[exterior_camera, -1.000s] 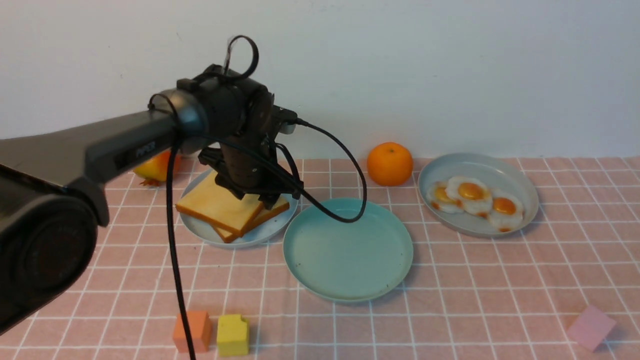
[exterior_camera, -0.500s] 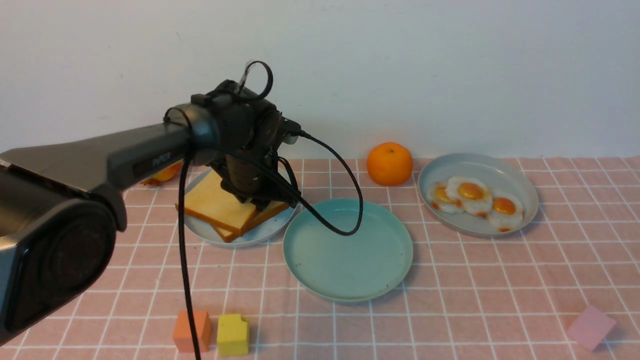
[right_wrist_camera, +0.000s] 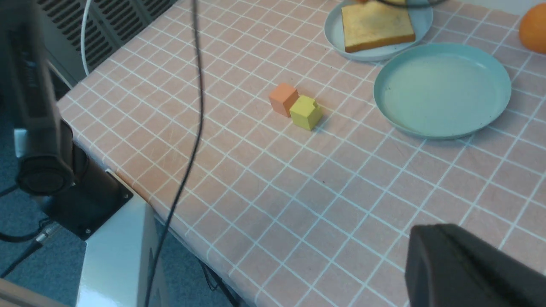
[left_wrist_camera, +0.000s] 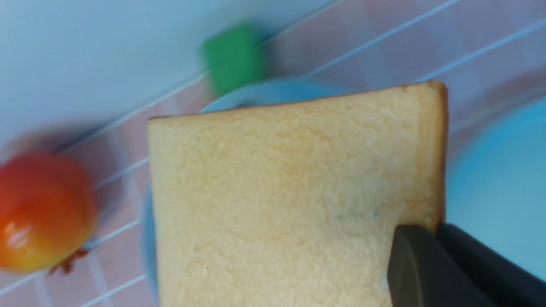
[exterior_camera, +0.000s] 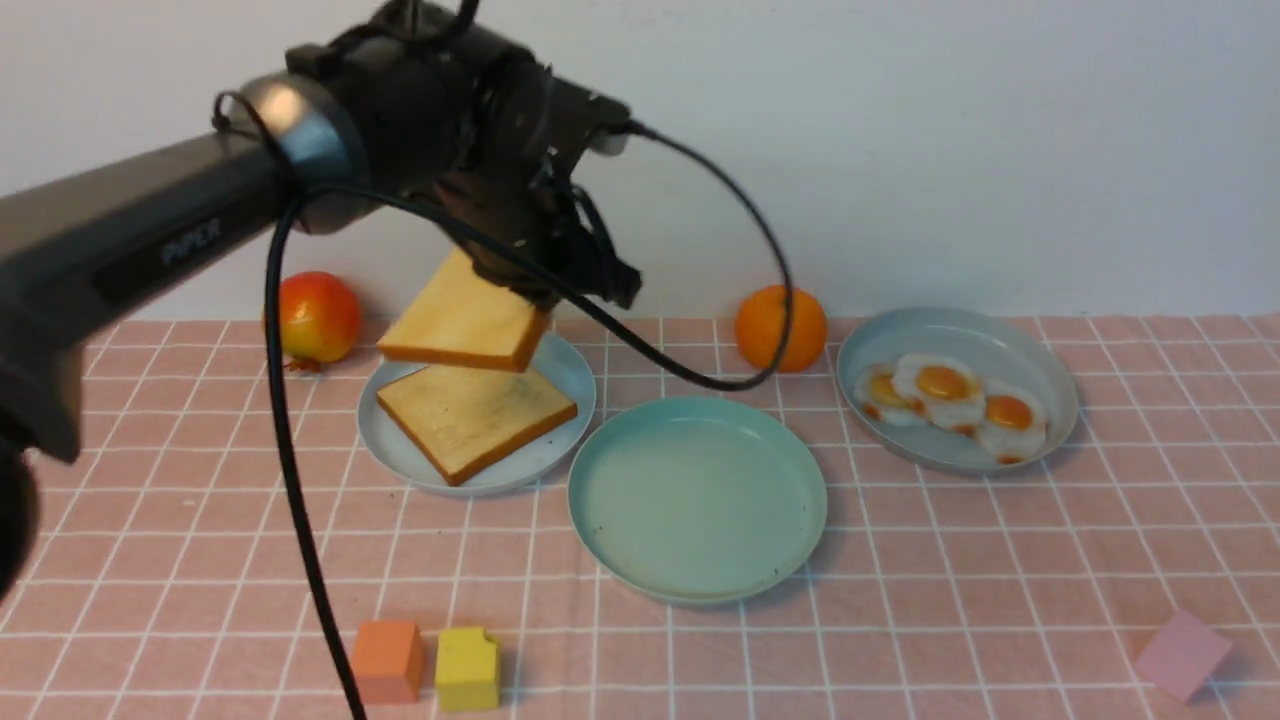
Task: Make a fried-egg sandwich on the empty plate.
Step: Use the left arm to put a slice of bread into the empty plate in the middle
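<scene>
My left gripper (exterior_camera: 530, 300) is shut on one corner of a golden toast slice (exterior_camera: 465, 320), which hangs tilted in the air above the pale blue plate (exterior_camera: 565, 375). The left wrist view shows my left gripper (left_wrist_camera: 435, 230) pinching that toast slice (left_wrist_camera: 290, 200) at its crust. A second toast slice (exterior_camera: 475, 420) lies flat on the pale blue plate. The empty plate (exterior_camera: 697, 497), mint green, sits just right of it with nothing on it. Three fried eggs (exterior_camera: 945, 395) lie on the grey-blue plate (exterior_camera: 960, 335) at the right. My right gripper (right_wrist_camera: 435, 232) is shut and empty over the tablecloth, away from the empty plate (right_wrist_camera: 443, 89).
An orange (exterior_camera: 780, 328) and a red-yellow fruit (exterior_camera: 312, 317) stand near the back wall. An orange cube (exterior_camera: 385, 662) and a yellow block (exterior_camera: 467, 668) sit at the front, a pink block (exterior_camera: 1182, 655) at front right. The left arm's cable (exterior_camera: 300, 500) hangs down to the table.
My left gripper shut on the top toast slice and lifted it off the stack. The arm rose and the lower slice stayed on the pale blue plate.
</scene>
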`<act>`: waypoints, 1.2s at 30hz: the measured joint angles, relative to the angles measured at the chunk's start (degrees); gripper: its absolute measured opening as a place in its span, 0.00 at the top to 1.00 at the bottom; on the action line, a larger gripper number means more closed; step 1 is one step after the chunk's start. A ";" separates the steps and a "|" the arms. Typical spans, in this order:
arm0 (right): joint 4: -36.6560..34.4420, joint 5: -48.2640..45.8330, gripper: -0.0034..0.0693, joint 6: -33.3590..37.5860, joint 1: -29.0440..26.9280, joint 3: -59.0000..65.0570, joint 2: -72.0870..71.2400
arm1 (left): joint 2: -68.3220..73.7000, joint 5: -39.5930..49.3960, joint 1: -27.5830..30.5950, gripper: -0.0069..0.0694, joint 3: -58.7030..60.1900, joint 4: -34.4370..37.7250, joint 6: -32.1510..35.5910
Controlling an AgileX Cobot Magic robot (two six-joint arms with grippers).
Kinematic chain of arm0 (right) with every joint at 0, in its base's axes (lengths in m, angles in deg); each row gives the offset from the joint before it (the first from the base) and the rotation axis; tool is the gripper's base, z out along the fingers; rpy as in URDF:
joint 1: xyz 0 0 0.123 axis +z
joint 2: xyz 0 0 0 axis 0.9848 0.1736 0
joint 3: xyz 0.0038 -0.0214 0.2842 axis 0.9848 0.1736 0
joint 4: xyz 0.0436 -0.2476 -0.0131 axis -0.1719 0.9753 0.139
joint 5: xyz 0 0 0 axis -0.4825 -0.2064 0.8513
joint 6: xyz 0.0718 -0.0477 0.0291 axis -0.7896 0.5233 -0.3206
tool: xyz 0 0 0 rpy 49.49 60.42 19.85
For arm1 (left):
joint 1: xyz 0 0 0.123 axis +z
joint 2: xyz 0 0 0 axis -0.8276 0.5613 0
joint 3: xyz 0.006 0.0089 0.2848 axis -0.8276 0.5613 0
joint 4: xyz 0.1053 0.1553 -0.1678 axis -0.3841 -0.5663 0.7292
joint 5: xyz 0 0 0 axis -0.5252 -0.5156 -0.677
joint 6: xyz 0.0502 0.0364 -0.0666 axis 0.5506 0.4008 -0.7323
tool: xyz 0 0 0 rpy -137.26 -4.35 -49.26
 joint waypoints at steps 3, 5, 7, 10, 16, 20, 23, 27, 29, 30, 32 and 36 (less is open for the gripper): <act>0.80 -0.93 0.91 0.00 0.00 0.00 0.00 | -3.25 0.70 -4.65 0.88 1.84 5.70 5.14; 1.58 -0.93 0.91 0.00 0.00 0.00 0.00 | -3.30 0.41 -9.06 0.88 4.83 10.98 10.94; 1.98 -0.93 0.91 0.00 0.00 0.00 0.00 | -2.52 -0.30 -10.95 0.88 6.40 12.38 13.35; 2.18 -0.93 0.91 0.00 0.00 0.00 0.00 | -0.21 -2.24 -13.61 0.88 7.43 12.62 14.87; 2.36 -0.93 0.90 0.00 0.00 0.00 0.00 | 4.18 -5.85 -14.19 0.88 7.49 11.30 15.13; 2.17 -0.93 0.90 0.00 0.00 0.00 0.00 | 7.00 -6.88 -14.19 0.88 7.54 7.01 14.61; 2.05 -0.93 0.89 0.00 0.00 0.00 0.00 | 7.91 -7.38 -14.19 0.87 7.54 4.05 12.94; 1.60 -0.93 0.89 0.00 0.00 0.00 0.00 | 8.32 -8.50 -14.19 0.77 7.55 0.34 9.89; 1.54 -0.93 0.88 0.00 0.00 0.00 0.00 | 8.32 -8.76 -14.19 0.72 7.55 0.28 8.89; 1.54 -0.93 0.88 0.00 0.00 0.00 0.00 | 8.32 -8.76 -14.19 0.67 7.55 0.20 8.17; 1.54 -0.93 0.88 0.00 0.00 0.00 0.00 | 8.32 -8.76 -14.19 0.61 7.55 0.15 7.55; 1.49 -0.93 0.87 0.00 0.00 0.00 0.00 | 7.77 -8.16 -14.21 0.41 7.55 0.15 4.11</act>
